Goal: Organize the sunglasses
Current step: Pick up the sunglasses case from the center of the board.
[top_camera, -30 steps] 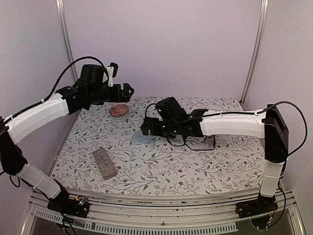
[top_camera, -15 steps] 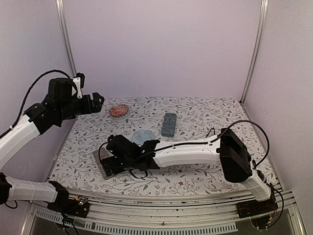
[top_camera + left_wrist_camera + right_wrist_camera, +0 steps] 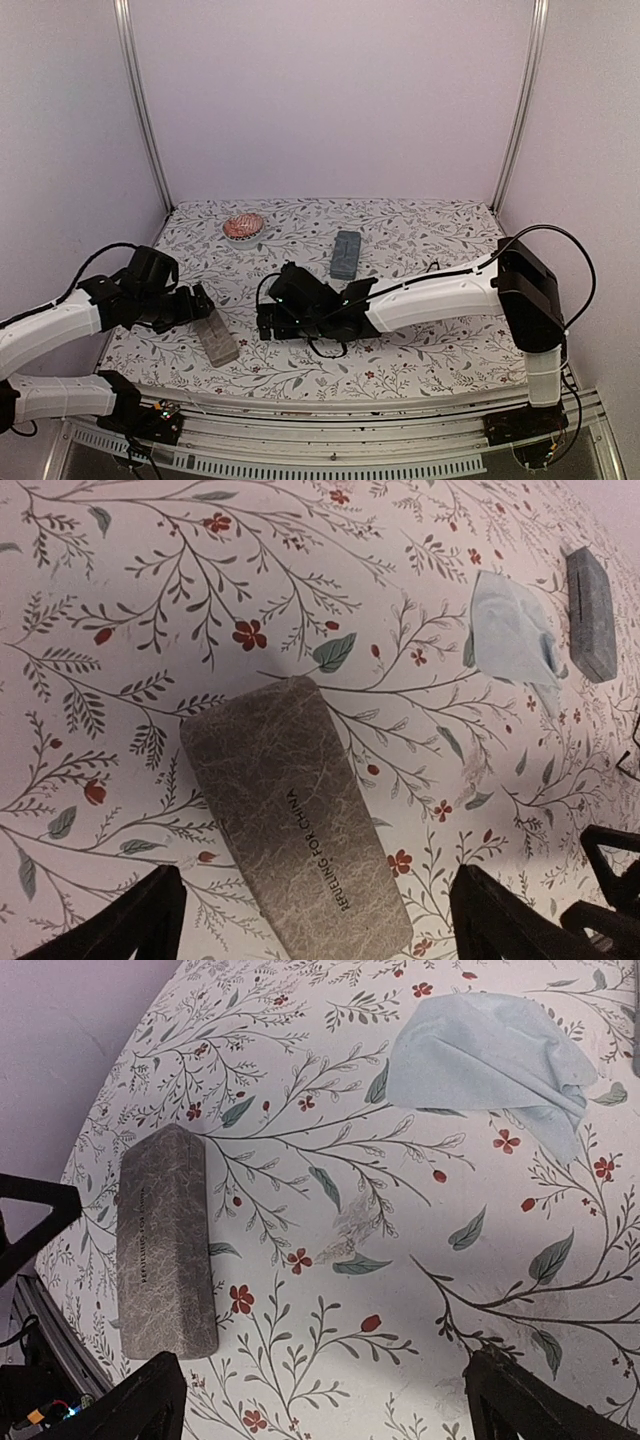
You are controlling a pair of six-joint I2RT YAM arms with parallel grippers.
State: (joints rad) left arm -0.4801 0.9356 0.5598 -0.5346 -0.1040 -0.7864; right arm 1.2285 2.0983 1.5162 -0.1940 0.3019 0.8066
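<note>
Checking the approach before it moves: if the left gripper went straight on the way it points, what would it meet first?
Most likely the tan-grey case: in the wrist view it lies centred between the open jaws of the left gripper, just ahead, though depth is unclear.

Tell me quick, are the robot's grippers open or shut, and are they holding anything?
Left gripper: open, holding nothing, with the grey case below it.
Right gripper: open, holding nothing.
</note>
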